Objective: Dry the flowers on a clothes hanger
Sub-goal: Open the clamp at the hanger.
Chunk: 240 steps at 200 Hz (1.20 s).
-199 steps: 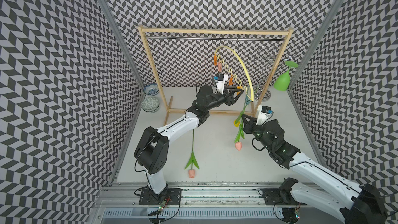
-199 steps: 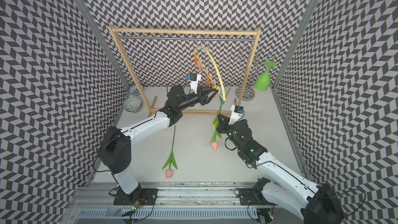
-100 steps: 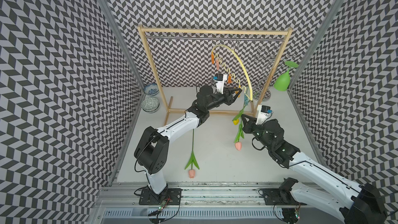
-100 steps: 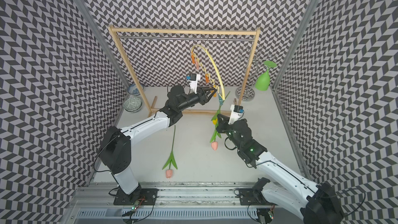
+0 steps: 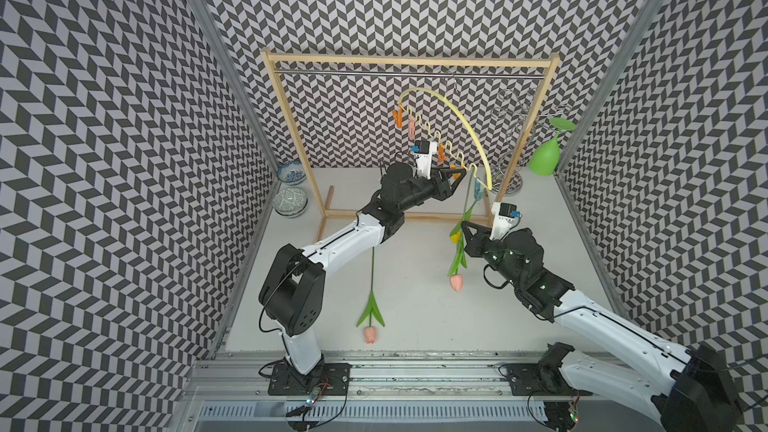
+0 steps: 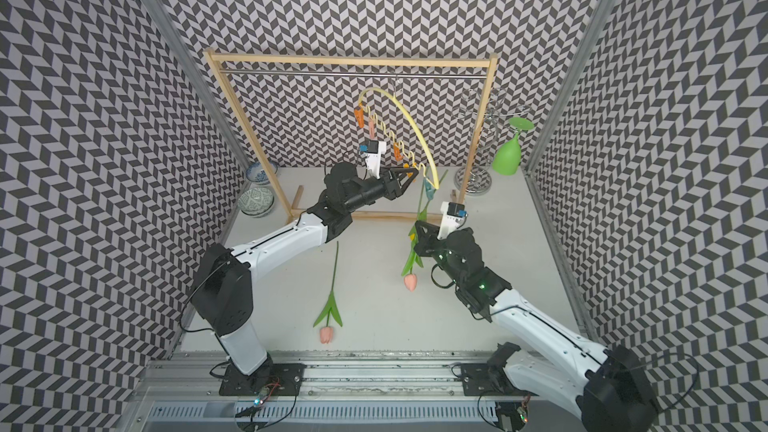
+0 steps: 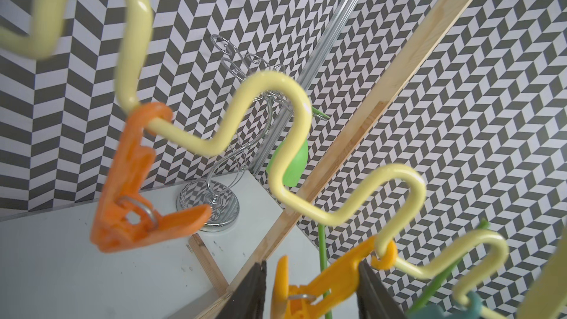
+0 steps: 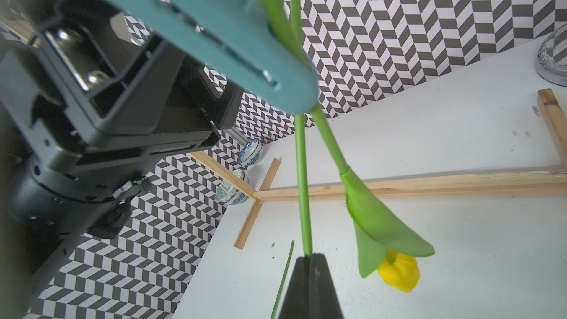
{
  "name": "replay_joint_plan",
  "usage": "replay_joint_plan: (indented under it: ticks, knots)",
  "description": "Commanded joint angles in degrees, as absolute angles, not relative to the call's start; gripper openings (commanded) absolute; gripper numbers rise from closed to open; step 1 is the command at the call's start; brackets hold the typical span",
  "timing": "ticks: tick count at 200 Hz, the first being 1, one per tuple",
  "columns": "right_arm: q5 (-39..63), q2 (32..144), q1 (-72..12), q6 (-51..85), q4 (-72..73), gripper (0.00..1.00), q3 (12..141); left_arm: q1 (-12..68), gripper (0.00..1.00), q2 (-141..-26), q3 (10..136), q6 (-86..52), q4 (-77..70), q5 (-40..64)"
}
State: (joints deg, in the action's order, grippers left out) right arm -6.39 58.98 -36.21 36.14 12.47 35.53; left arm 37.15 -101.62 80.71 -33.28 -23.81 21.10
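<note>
Bright, diffuse light; faint shadows on the surface (image 5: pixel 415 305). Both top views bow at their edges. In wrist views the near clothes hanger (image 7: pixel 135 41) and peg (image 8: pixel 190 26) blur.

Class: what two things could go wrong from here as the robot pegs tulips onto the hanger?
1. The right gripper is shut on the pink tulip, whose stem crosses that of the yellow tulip at the blue-green peg; moving it might tug the yellow tulip loose.
2. The hanger hangs free from the rail; the left gripper straddling the yellow-orange peg might swing it.
</note>
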Motion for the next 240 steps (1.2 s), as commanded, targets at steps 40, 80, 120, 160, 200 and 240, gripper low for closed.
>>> replay_joint_plan:
  ticks: [40, 80, 120, 160, 200, 240]
  knots:
    - [-5.5, 59.2, -36.0, 36.2, 15.3, 0.00, 37.8, 38.0, 0.56, -99.1, 82.4, -32.4, -20.0, 17.1]
    - [-5.4, 59.2, -36.0, 36.1, 14.9, 0.00, 38.2, 38.8, 0.63, -96.8, 80.7, -24.7, -19.4, 13.4]
    - [-5.1, 59.1, -36.1, 36.0, 14.8, 0.00, 38.4, 38.8, 0.62, -96.6, 79.5, -16.9, -22.7, 16.4]
    - [-5.1, 58.9, -36.0, 35.6, 14.6, 0.00, 38.9, 38.8, 0.61, -97.5, 79.5, -17.7, -24.4, 20.3]
    - [-5.1, 59.2, -36.0, 35.4, 14.6, 0.00, 39.0, 39.0, 0.66, -98.1, 79.5, -19.1, -25.4, 21.3]
    - [-5.1, 59.1, -36.0, 35.4, 14.5, 0.00, 39.0, 39.2, 0.72, -99.8, 81.6, -19.9, -23.7, 21.7]
